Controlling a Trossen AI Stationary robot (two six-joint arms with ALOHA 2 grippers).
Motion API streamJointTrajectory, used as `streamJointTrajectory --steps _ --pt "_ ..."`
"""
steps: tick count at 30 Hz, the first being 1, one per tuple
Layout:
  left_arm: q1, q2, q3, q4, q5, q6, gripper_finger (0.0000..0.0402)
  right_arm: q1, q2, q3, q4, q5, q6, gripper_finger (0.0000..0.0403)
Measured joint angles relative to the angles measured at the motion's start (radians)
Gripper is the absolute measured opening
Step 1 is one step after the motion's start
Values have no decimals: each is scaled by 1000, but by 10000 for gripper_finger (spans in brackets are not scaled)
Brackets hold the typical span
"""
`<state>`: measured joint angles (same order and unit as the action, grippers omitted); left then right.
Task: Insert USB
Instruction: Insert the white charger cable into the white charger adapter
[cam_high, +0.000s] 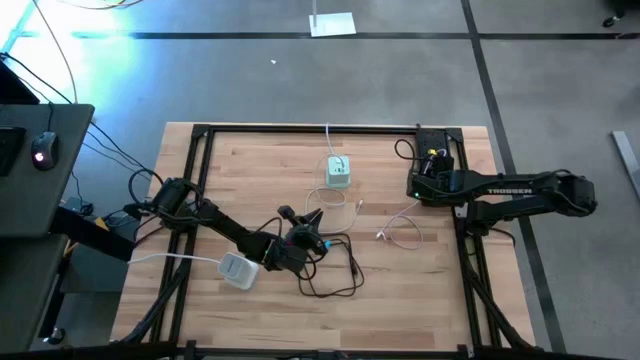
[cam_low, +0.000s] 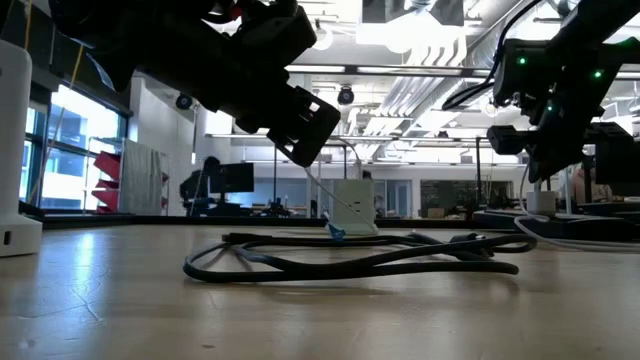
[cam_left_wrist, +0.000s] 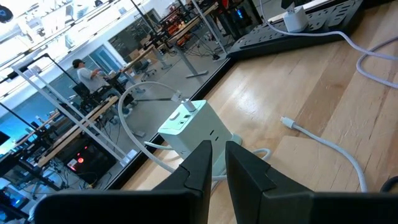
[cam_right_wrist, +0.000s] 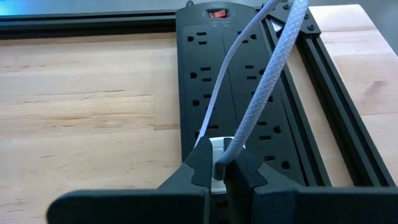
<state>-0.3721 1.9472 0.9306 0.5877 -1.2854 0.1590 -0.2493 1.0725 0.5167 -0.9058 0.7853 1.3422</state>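
Observation:
My right gripper (cam_right_wrist: 219, 163) (cam_high: 420, 185) hovers over the black power strip (cam_right_wrist: 249, 93) (cam_high: 435, 160) at the table's far right, shut on a white braided USB cable (cam_right_wrist: 261, 87). The cable's loose length (cam_high: 400, 232) lies on the wood with a free plug (cam_left_wrist: 287, 122). The white charger cube (cam_high: 338, 172) (cam_left_wrist: 186, 127) stands on the table's far middle, resting on its base. My left gripper (cam_left_wrist: 217, 168) (cam_high: 303, 222) (cam_low: 305, 145) is shut, holds nothing and is raised above a coiled black cable (cam_high: 335, 265) (cam_low: 350, 258), short of the cube. My right gripper pinches the white braided cable at its plug end (cam_right_wrist: 217, 157) between the two fingers. The fingers slant down from above the power strip. The cable runs slack up and away from the fingers; the fingers hide the plug's tip.
A white adapter (cam_high: 237, 270) lies near my left arm at the table's near left. A white charger (cam_left_wrist: 293, 18) sits plugged into the power strip. Black frame rails (cam_high: 200, 200) run along the table's edges. Bare wood lies between the cube and the white cable.

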Motion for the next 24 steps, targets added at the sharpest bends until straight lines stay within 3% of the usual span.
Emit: streamJointTrajectory --steps 11,17,24 --pt "0 0 0 0 0 -1 25 -4 -21 47 -49 -27 -89 0" --pt "0 0 0 0 1 -1 25 -85 -31 126 -107 -64 -187 0" --pt "0 0 0 0 25 -2 25 -152 -31 76 -31 -125 -236 0"
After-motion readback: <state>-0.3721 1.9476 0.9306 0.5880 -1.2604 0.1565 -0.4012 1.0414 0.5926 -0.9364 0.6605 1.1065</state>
